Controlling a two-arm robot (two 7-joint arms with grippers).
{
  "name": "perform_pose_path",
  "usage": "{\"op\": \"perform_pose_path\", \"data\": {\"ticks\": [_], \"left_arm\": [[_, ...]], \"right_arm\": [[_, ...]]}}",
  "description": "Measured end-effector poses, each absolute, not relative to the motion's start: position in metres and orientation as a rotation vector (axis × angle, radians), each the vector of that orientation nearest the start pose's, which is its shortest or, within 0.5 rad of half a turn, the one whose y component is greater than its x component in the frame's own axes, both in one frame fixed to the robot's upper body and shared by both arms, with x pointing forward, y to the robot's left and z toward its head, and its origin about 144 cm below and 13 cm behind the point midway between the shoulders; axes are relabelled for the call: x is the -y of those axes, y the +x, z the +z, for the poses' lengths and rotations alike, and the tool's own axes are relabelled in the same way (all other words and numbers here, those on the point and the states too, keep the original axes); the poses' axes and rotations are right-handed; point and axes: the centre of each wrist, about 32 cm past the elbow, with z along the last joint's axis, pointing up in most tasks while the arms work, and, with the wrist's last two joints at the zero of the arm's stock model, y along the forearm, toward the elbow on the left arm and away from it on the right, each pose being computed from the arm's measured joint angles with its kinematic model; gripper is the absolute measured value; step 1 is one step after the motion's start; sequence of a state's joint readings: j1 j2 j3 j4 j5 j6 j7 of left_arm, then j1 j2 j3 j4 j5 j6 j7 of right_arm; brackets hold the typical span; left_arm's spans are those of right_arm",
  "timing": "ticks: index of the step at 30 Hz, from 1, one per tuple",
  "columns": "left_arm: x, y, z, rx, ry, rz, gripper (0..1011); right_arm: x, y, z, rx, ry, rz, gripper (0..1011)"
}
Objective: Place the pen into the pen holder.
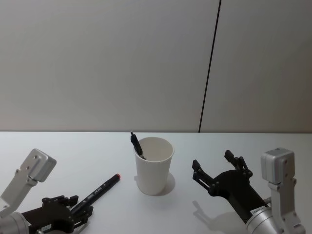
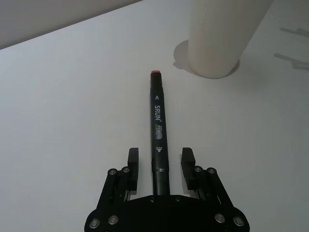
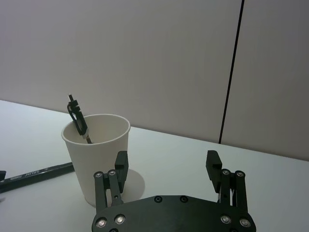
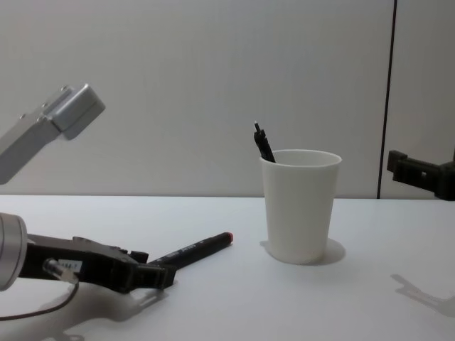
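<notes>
Low on the table (image 1: 73, 146), left tool (image 2: 160, 155) straddles the pen (image 2: 158, 116), released; right tool (image 3: 166, 158) hovers released by pen holder (image 3: 87, 162).

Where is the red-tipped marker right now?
The marker lies on the table, on the robot's left beside the paper cup, its rear end inside the open left gripper.

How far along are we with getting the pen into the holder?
Done: a clipped black pen stands in the pen holder. In hand: the left gripper, open, straddles the red-tipped marker lying on the table. Remaining: close, lift, drop it in. The right gripper hovers open beside the holder.
</notes>
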State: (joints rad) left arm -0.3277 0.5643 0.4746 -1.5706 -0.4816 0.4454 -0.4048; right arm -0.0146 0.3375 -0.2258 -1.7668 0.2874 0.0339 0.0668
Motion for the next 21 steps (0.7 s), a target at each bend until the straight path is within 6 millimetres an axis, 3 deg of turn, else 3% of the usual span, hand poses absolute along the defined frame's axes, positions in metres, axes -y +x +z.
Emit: {"op": "perform_pose_path", "data": {"ticks": [21], "left_arm": [[-0.2639, 0.5123, 1.212, -0.192, 0.359, 0.803, 417]], "right_arm": [[0.2371, 0.4433, 1.1887, 0.075, 0.026, -1.23, 1001]]}}
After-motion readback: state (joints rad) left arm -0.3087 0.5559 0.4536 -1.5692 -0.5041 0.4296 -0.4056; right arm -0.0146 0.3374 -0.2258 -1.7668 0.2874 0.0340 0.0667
